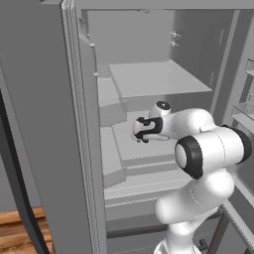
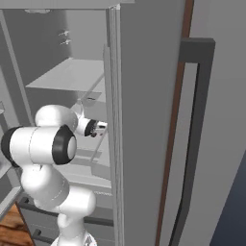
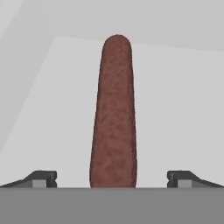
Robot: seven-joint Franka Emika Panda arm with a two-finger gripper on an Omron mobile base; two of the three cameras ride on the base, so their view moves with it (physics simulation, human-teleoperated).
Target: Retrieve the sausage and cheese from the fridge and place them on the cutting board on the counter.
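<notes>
Reddish-brown against pale grey, the sausage [image 3: 113, 113] lay flat on a fridge shelf [image 3: 175, 109], seen from the hand as a long shape running straight away from the claw. The claw [image 3: 112, 178] was spread as wide as it went, one fingertip [image 3: 41, 178] to the left of the sausage's near end and the other well off to the right, neither touching it; it held nothing.

The step in hand looked like the first pickup: the arm [image 1: 198, 149] reached through the open fridge [image 1: 44, 124] with the hand [image 1: 149, 129] over the middle shelf [image 1: 144, 141]. The sausage's length pointed along the camera's line of sight and its width lay across the gap, so the fingers stood ready to close on its sides. The next move probably called for a little more advance or descent, so the tips came level with the sausage, and then a close. Being round, it could roll if one finger met it first.

The shelves were smooth, bare grey, with a higher shelf [image 1: 158, 77] above the hand. To the left of the fridge, wooden floor [image 1: 20, 228] showed low down. From the right base camera, the right door [image 2: 149, 120] stood open with its long dark handle [image 2: 192, 144].

I could not see the cheese, the board or the counter.
</notes>
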